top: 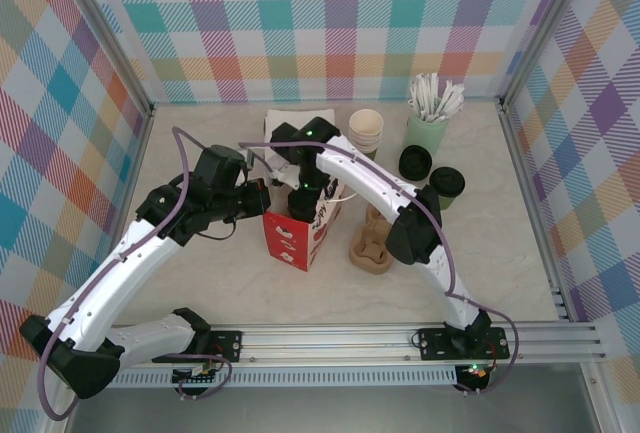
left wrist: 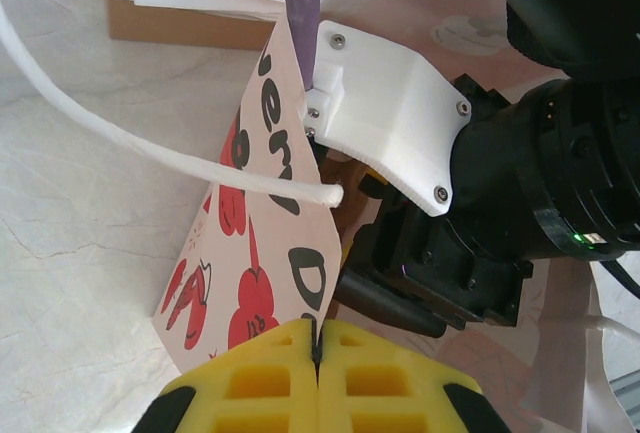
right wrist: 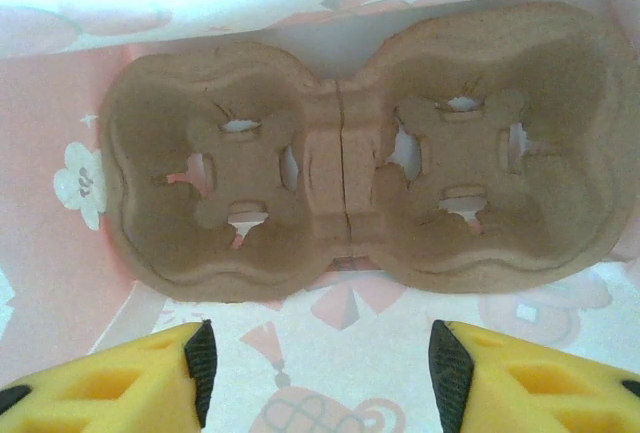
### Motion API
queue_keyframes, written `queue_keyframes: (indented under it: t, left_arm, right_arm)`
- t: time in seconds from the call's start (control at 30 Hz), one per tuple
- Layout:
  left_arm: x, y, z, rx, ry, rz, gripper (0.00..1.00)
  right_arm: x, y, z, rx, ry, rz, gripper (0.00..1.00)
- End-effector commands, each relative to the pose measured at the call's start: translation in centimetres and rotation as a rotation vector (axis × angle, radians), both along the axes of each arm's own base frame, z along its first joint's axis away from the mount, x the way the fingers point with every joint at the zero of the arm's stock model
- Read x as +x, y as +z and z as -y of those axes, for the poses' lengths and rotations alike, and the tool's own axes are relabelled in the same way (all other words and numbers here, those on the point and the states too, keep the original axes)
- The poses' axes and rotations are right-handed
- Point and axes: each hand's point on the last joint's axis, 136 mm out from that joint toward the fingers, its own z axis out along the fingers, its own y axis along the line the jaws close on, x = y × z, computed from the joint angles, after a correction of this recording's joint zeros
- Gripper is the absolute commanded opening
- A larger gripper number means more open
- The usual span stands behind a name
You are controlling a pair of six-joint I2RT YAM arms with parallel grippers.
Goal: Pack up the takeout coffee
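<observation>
Left gripper point(left wrist: 316, 338) clenched on the rim of the red-and-white printed paper bag point(left wrist: 250, 263) — right gripper point(right wrist: 320, 358) inside it, jaws spread apart over the brown moulded-pulp two-cup carrier point(right wrist: 340, 153).

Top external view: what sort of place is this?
Probably a staged test cell mimicking a café counter: plaid panel walls, a marble-look table, and takeout props such as the lidded green cup and paper bag.

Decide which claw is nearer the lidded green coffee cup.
Right. The right claw sits open inside the paper bag, left of the cup; the left claw, pinching the bag's far edge, is farther.
</observation>
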Motion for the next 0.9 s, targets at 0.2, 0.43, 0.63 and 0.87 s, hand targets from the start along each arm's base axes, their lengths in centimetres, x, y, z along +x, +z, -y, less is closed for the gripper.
queue_keyframes:
  t: [0.2, 0.43, 0.63, 0.87]
  left_arm:
    - [-0.5, 0.5, -0.2, -0.018, 0.011, 0.012, 0.04]
    - [-0.6, -0.2, -1.6, 0.016, 0.079, -0.002, 0.04]
    - [-0.7, -0.2, -2.0, 0.017, 0.098, 0.004, 0.04]
    - [-0.8, -1.1, -2.5, 0.031, 0.130, -0.017, 0.04]
  right_arm:
    - [0.3, 6.5, -0.4, 0.157, -0.033, 0.102, 0.76]
    - [1.3, 11.3, -0.1, 0.297, -0.118, 0.166, 0.86]
    - [2.6, 15.4, 1.0, 0.423, -0.248, 0.217, 0.91]
    - [3.1, 18.8, 1.6, 0.521, -0.289, 0.272, 0.93]
